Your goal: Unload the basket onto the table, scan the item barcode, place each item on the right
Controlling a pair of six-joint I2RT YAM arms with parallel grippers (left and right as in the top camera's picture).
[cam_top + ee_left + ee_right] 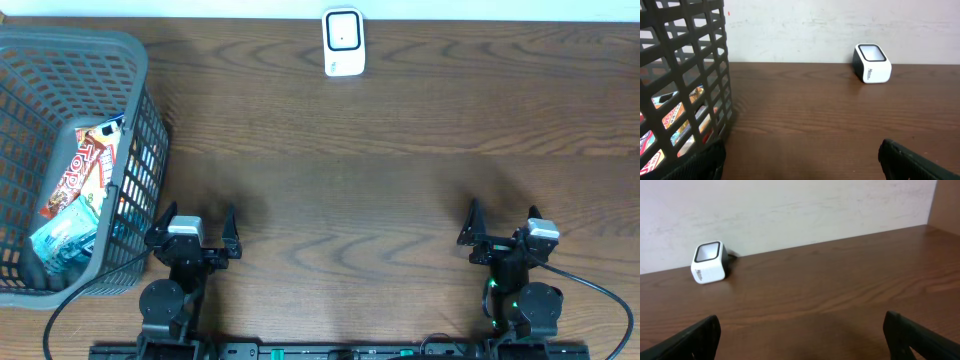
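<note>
The left tool (196, 222) and right tool (503, 215) are both gaping wide, grasping nothing, likely waiting to start. Just left of the left tool, the basket (148, 130) is holding several snack packets (85, 175), the items needing scanning. Well ahead on the tabletop (380, 200), the scanner (343, 42) is standing with its window tilting upward, probably for presenting barcodes

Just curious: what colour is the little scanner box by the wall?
The scanner is white with a black back, clearest from the left wrist.
</note>
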